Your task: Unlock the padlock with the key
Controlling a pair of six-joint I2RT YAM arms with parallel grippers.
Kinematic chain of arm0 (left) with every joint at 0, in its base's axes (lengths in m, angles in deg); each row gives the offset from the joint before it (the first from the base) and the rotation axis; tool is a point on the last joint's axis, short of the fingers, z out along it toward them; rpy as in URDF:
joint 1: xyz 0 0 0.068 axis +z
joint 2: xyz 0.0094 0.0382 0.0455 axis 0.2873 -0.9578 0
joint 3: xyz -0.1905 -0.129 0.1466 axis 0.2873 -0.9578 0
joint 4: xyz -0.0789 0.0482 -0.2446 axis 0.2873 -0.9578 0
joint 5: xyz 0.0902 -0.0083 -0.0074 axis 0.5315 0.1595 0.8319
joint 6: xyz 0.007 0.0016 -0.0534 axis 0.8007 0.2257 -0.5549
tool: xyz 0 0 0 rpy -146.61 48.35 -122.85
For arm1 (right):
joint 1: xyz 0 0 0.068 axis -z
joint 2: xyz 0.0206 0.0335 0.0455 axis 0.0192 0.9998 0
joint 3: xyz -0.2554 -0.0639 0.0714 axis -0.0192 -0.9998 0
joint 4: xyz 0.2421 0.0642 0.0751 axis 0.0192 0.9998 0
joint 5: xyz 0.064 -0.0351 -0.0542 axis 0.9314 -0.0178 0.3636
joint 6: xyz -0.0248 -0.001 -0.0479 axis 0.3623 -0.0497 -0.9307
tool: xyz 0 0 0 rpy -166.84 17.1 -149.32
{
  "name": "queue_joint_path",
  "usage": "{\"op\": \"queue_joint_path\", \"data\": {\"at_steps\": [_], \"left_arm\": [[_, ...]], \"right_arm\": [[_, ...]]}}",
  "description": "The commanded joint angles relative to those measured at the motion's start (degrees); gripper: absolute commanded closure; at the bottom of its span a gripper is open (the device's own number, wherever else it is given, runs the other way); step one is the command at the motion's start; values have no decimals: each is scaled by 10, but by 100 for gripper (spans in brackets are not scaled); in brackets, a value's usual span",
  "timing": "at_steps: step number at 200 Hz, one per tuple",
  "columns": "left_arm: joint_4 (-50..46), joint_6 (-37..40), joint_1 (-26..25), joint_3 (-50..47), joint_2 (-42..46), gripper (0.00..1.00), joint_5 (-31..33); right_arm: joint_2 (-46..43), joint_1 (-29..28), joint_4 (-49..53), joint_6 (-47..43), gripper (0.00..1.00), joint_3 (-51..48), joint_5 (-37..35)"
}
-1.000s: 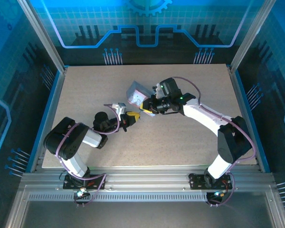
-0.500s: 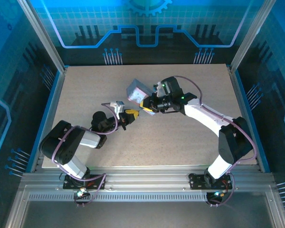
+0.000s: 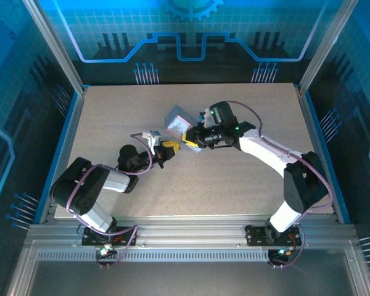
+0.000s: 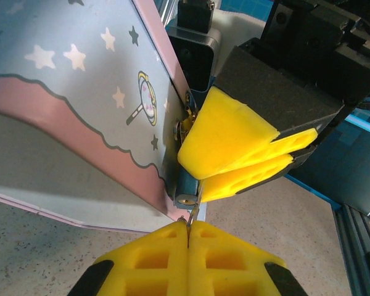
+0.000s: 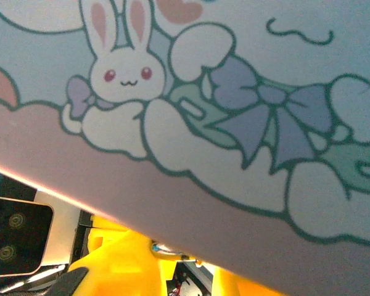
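Top view: both arms meet mid-table (image 3: 234, 185), at the near edge of the tin (image 4: 80, 92). The tin stands tipped up, its printed face turned toward the left arm.

Left wrist view: I see the left gripper (image 4: 188, 229) with its yellow pads pressed flat together. The key (image 4: 194, 214) is pinched in the seam between them. Only a thin sliver of the key shows. It points up and away from the pads, and its tip sits just right of the round keyhole in the bottom of the padlock (image 4: 185, 187).

The padlock hangs just beside the pink-edged corner of the tin. Its small blue body is below and its metal loop runs up along the tin's clasp.

The right gripper (image 4: 203, 174) comes in from the opposite side, its pads closed to a narrow slit. Their tips sit right against the padlock body, and it looks nipped between them, though the contact is partly hidden.

Right wrist view: the tin's bunny print is very close, with yellow pads at the lower edge, blurred.
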Motion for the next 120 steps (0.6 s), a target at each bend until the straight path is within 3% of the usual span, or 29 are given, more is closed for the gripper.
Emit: {"op": "queue_joint_path", "data": {"at_steps": [1, 120], "left_arm": [[19, 9, 2, -10, 9, 100, 15], [19, 43, -13, -20, 6, 100, 48]], "right_arm": [[-24, 4, -44, 5, 100, 3, 25], [-38, 7, -48, 13, 100, -1, 25]]}}
